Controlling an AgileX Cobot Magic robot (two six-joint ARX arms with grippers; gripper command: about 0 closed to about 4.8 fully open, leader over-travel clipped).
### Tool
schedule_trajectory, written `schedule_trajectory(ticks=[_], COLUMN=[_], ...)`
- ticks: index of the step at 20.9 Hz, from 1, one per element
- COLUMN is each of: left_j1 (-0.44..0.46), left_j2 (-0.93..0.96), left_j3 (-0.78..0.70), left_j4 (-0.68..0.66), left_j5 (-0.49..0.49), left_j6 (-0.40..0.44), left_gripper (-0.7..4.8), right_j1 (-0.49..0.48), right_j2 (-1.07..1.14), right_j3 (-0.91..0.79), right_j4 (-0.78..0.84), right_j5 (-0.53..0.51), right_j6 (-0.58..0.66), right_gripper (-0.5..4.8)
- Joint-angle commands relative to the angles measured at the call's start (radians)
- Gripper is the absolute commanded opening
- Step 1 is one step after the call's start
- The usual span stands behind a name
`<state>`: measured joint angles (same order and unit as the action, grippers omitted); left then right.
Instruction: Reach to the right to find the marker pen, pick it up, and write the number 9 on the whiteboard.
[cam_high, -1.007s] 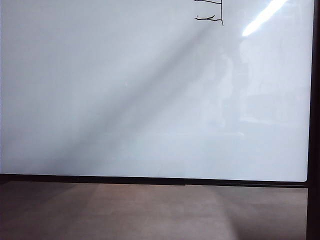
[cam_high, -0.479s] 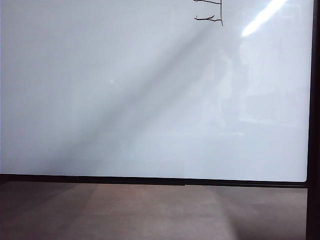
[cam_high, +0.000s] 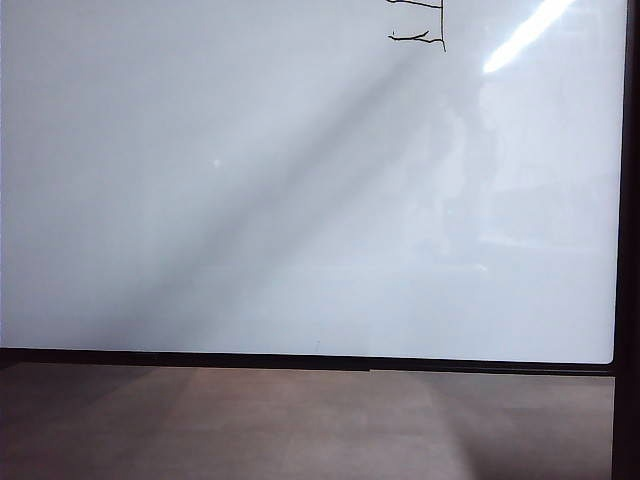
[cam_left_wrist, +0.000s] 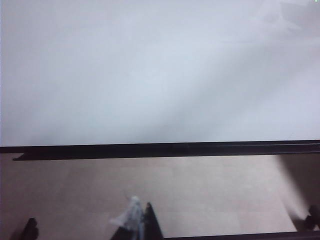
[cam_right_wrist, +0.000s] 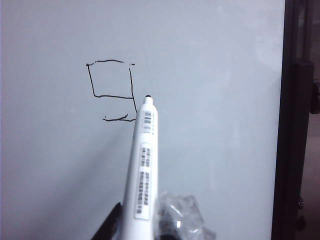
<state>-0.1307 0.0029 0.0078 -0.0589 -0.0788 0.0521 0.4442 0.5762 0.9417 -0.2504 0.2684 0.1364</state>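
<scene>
White marker pen (cam_right_wrist: 142, 170) gripped by right end effector (cam_right_wrist: 137, 227); whiteboard (cam_high: 300, 200) unchanged; left's opening unclear.

brown-grey tabletop (cam_high: 300, 425), crumpled clear plastic scrap (cam_left_wrist: 129, 216)

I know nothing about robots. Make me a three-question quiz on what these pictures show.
1. True or false: the right hand is shut on the marker pen.
2. Which number is drawn on the whiteboard: A) 4 B) 9 C) 7?
3. Fill in: the pen's tip sits close beside the drawn number's ___ stroke.

Key: 1 true. 2 B, the number 9. 3 vertical. The left hand shows only its fingertips at the edge of its own camera, over the brown surface.
</scene>
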Motion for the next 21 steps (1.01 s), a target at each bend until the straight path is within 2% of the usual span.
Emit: schedule_trajectory(ticks=[1, 6, 13, 21], left_j1=[0.001, 0.001, 0.001, 0.002], left_j2=[0.001, 0.001, 0.001, 0.001], left_j3=[0.000, 0.001, 0.001, 0.001], left_j4=[0.016, -0.001, -0.007, -0.007], left_j5=[0.013, 0.013, 0.013, 0.012], left_j6=[0.000, 0.000, 0.000, 0.000], left_gripper=[-0.05, -0.05, -0.05, -0.05], right_j1=[0.000, 0.000, 0.000, 0.000], right_j2=[-0.014, -0.093, -0.333, -0.463], right_j3=[0.002, -0.071, -0.227, -0.229], right_j4=[-0.026, -0.051, -0.064, -0.070], right_j5=[0.002, 0.001, 0.025, 0.022], right_j6=[-0.014, -0.014, -0.014, -0.013], right_gripper=[-0.06, -0.06, -0.06, 0.00])
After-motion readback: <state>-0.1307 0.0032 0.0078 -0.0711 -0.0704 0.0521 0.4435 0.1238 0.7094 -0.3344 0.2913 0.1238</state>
